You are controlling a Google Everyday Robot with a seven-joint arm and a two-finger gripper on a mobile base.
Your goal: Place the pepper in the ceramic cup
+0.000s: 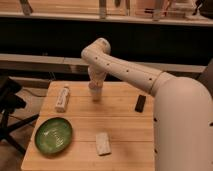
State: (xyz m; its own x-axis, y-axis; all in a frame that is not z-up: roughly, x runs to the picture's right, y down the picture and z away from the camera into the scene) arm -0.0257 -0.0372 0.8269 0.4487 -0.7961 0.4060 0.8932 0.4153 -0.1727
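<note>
My gripper (95, 90) points straight down over the far middle of the wooden table (125, 130), at the end of the white arm that reaches in from the right. Right under it stands a small off-white cylinder, the ceramic cup (95, 97). The gripper meets or covers the cup's top, so the two are hard to tell apart. The pepper is not in view; it may be hidden by the gripper or inside the cup.
A white bottle with a dark label (62, 98) lies on the table's left. A green plate (53, 135) sits at the front left, a pale rectangular block (103, 143) at the front middle, and a small dark object (141, 103) to the right. A black chair (7, 100) stands left of the table.
</note>
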